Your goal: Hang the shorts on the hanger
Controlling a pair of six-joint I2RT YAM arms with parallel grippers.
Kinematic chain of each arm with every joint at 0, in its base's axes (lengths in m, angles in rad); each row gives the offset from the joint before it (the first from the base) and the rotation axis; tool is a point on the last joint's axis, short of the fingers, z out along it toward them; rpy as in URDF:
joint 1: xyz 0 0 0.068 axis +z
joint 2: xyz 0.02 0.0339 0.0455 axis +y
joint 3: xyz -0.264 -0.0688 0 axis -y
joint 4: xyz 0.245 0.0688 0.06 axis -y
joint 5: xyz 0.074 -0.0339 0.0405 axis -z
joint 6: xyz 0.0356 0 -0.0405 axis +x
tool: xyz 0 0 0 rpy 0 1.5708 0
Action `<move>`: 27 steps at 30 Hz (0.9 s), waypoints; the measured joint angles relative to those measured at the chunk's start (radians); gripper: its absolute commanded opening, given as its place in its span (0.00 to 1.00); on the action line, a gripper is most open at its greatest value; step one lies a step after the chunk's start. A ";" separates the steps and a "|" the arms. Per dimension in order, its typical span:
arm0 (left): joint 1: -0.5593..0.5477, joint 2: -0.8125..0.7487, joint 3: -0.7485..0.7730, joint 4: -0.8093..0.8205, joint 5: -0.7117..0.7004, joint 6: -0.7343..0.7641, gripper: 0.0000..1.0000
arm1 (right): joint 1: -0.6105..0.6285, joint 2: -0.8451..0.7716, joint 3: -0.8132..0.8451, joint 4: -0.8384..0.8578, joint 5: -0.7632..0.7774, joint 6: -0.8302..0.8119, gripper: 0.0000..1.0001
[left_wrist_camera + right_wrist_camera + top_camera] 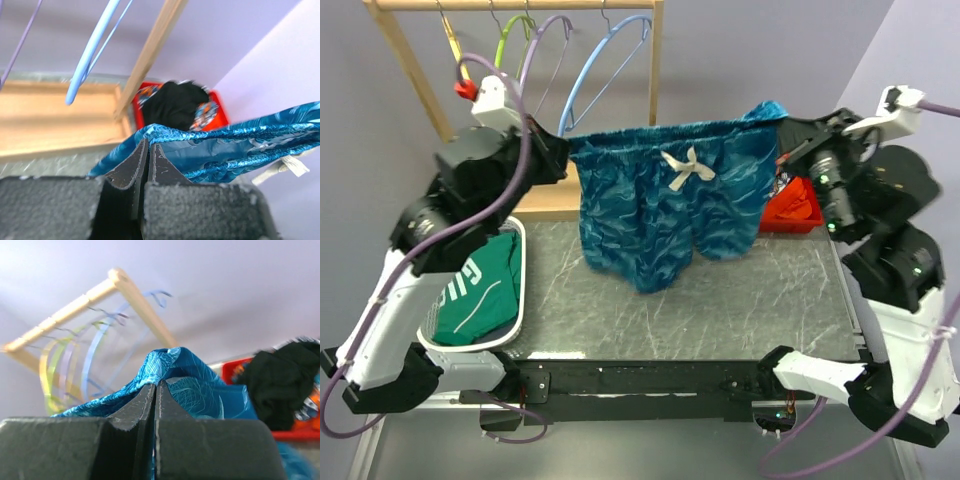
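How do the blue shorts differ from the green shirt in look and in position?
Colour: the shorts are shiny blue with a wavy teal pattern and a white drawstring; the green shirt is plain green with white lettering. Pose: the shorts hang spread in the air, their waistband gripped at its ends by the left gripper and the right gripper; the shirt lies crumpled in a white tray on the left. Both are garments.

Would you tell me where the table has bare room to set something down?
Bare grey tabletop lies beneath the held-up shorts, between the white tray and right arm. Crowded: green shirt fills the tray, black garment the red bin.
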 measured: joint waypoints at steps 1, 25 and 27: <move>-0.002 0.000 0.025 0.000 0.009 0.004 0.01 | 0.001 0.004 0.034 -0.007 -0.013 -0.001 0.00; 0.012 -0.221 -0.890 0.231 0.175 -0.135 0.60 | -0.023 -0.044 -1.117 0.251 -0.249 0.241 0.00; 0.012 -0.233 -0.861 0.230 0.175 -0.120 0.66 | -0.023 -0.045 -1.117 0.280 -0.254 0.241 0.00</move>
